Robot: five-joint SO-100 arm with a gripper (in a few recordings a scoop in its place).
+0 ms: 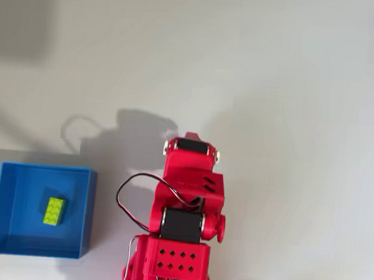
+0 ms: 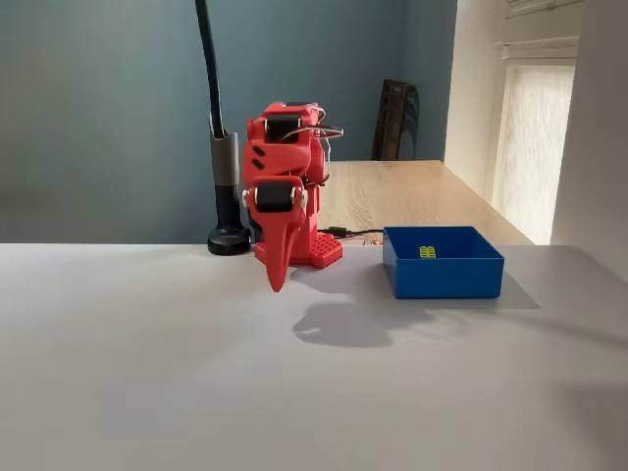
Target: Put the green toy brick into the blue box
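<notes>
Green toy brick (image 1: 53, 210) lay already inside the blue box (image 1: 4, 245), flat on the bottom, a little left of the middle in the overhead view, with its studs up and not touching any wall.

By size, the white table (image 1: 296, 111) came first, then the red arm (image 1: 184, 206), folded over its base, then the box, then the brick. The overhead view showed the whole floor of the box and the brick on it. In the fixed view the front wall of the box (image 2: 444, 277) hid most of the brick (image 2: 428, 252), so that it was a small green spot above the rim. This view gave instead the gripper (image 2: 277, 280), pointing down beside the base, its tip near the table and well apart from the box. The fingers looked pressed together with nothing between them. A black lamp stand (image 2: 228, 196) stood behind the arm.
</notes>
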